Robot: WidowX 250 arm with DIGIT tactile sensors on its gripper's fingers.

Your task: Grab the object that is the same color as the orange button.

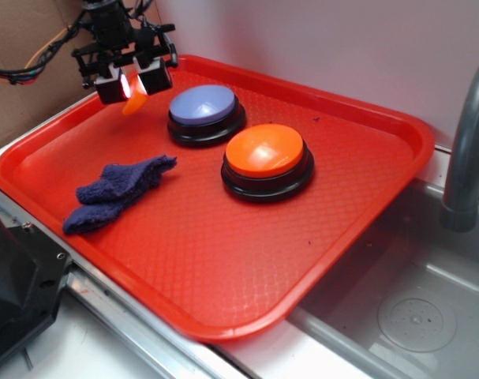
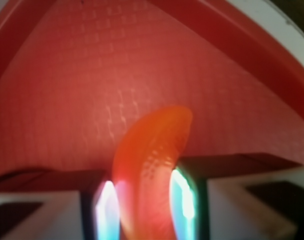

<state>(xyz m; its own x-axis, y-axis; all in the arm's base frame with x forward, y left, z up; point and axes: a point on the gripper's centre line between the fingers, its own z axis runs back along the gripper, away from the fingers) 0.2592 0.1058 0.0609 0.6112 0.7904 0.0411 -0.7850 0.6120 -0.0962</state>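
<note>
My gripper hangs above the far left corner of the red tray, and its jaws are pressed against the small orange piece, one on each side. In the exterior view the piece pokes out below the fingertips as a glossy orange tip, clear of the tray floor. My wrist camera shows the same thing from close up: the curved orange piece rises between my two lit finger pads, bending over toward the right (it looks rather like a cashew), with the tray's textured red surface behind it.

The orange button sits near the middle of the tray, well apart from my gripper. The lavender-blue button stands just beside it, closer to me. A dark blue fuzzy cloth lies crumpled on the tray's left side.
</note>
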